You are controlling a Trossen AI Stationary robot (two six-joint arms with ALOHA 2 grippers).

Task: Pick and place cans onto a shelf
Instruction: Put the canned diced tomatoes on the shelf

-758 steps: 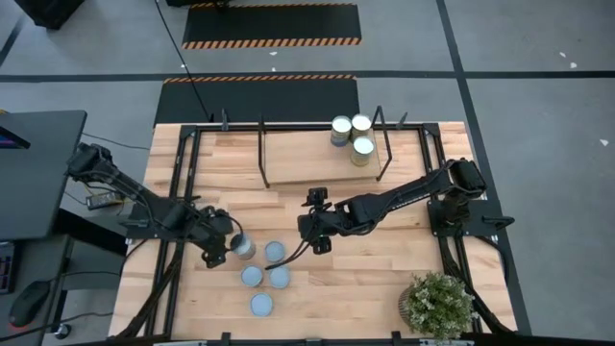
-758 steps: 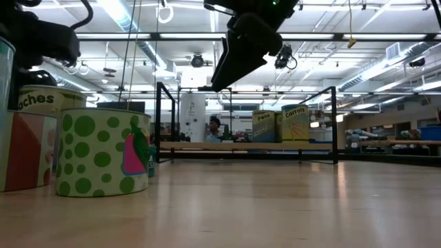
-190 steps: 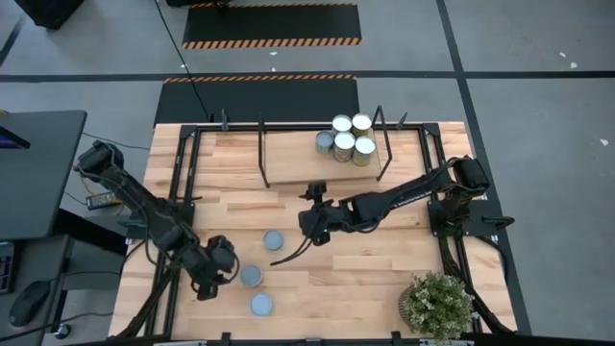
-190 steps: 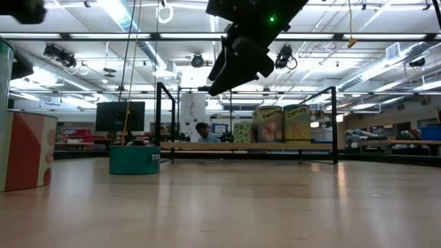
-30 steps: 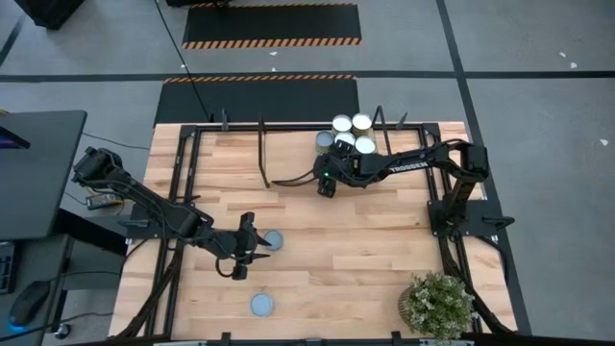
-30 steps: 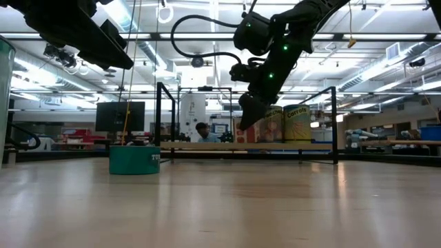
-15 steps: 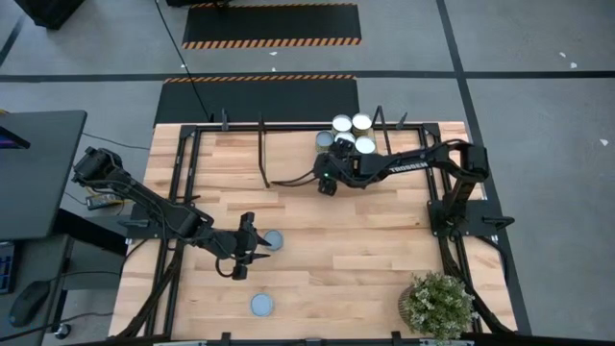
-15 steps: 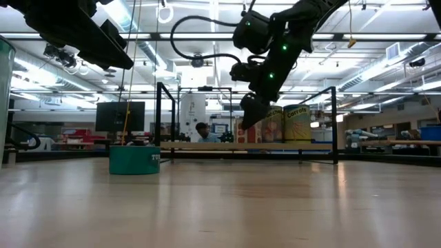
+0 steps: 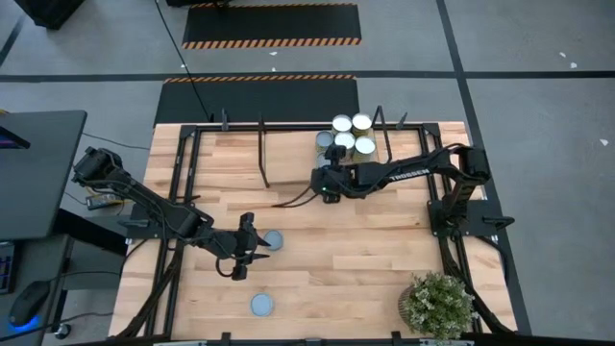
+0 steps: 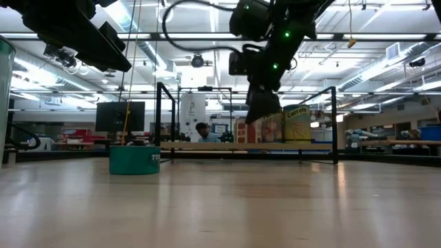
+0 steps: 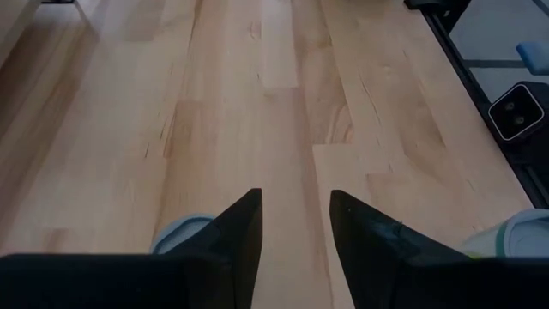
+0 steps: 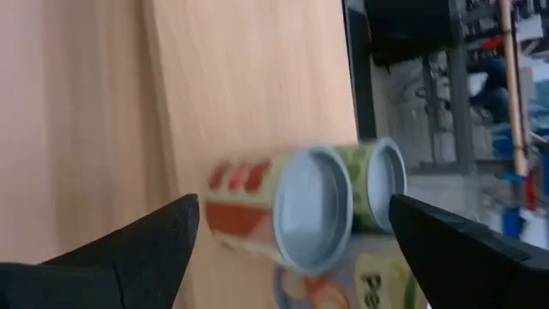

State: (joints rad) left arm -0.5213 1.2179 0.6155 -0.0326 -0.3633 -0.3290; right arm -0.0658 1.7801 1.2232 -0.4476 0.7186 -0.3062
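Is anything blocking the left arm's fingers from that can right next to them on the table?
Nothing visible does. The left gripper hangs partly open beside the can, with only bare tabletop between them. The other loose can sits off to one side, out of the way.

The table [image 9: 384, 250] is light wood in planks, smooth with a soft sheen. The shelf [image 9: 298, 168] is the same pale wood, framed by thin matt black metal rails. The cans [image 9: 349, 137] have smooth silvery metal tops; their sides carry printed paper labels [image 12: 244, 206]. The fingers [image 11: 236, 236] look like matt black plastic.
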